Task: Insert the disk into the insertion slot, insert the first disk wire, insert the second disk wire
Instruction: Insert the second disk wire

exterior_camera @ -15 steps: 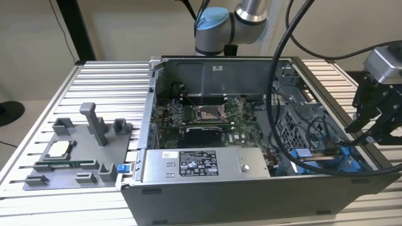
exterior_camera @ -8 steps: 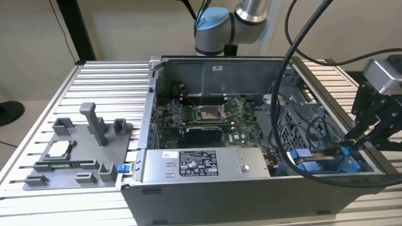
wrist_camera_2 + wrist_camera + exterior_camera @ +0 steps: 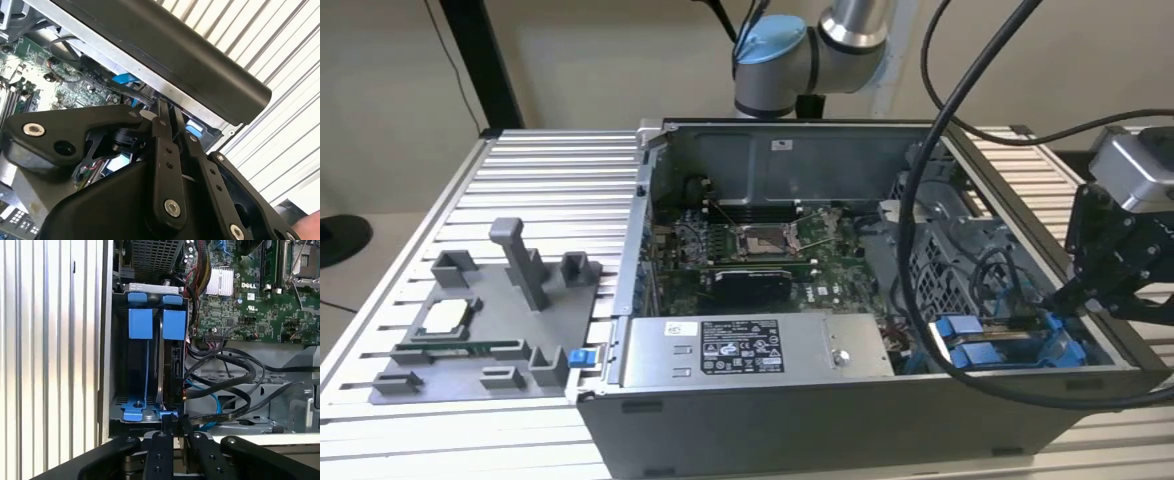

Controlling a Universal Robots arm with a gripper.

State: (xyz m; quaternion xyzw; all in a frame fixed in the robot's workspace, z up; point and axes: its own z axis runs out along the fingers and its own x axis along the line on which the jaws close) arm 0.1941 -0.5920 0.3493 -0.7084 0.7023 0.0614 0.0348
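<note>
First wrist view: disk (image 3: 171, 371) seen edge-on, seated in one slot (image 3: 170, 288) of the metal cage (image 3: 118, 407). Blue tab at its far end, blue end piece just ahead of the gripper (image 3: 175, 426). Neighbouring bay (image 3: 137, 365) with a thin blue rail. Black cables (image 3: 235, 382) and a blue cable (image 3: 214, 401) looping just beside the disk's edge, near the circuit board (image 3: 235, 310); plugged in or loose, cannot tell. Jaws clenched or released: cannot tell.

Exterior view: gripper (image 3: 1062, 296) reaching from the exterior view's right into the open case (image 3: 854, 420), down at the cage's blue tabs, with the grey power box (image 3: 747, 348) nearby. Case standing on a ribbed metal table (image 3: 547, 170), with a grey parts tray (image 3: 467, 350) towards the exterior view's left.
</note>
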